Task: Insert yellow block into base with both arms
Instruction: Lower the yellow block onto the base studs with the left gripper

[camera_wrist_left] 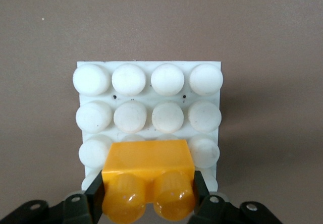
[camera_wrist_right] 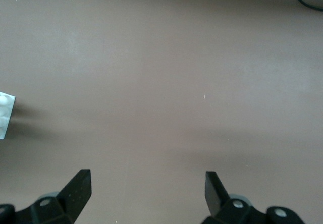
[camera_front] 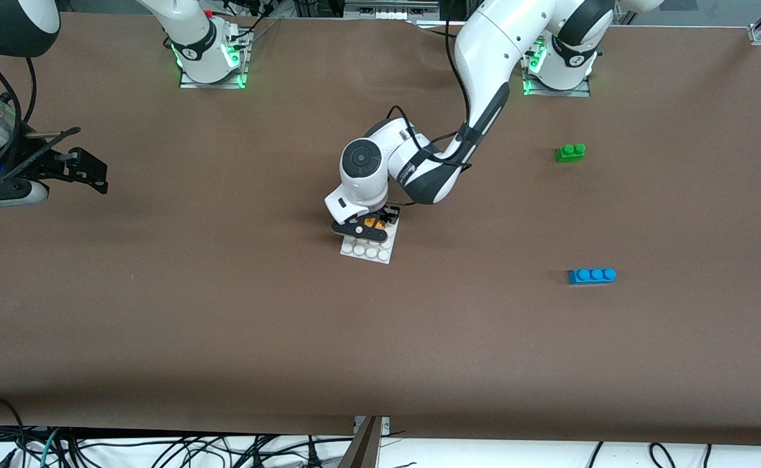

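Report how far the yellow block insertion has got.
Done: the left gripper has picked up the yellow block and carried it over the base. In hand: lining it up above the studs. Left: pressing it in. The right gripper waits open over bare table near its end.

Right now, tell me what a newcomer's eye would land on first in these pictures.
First, the left hand in the middle of the table, shut on the yellow block and holding it over the white base at the edge nearest that hand. Next, the green brick and blue brick lying apart toward the left arm's end, the blue one nearer the front camera. The right hand waits open over bare table.
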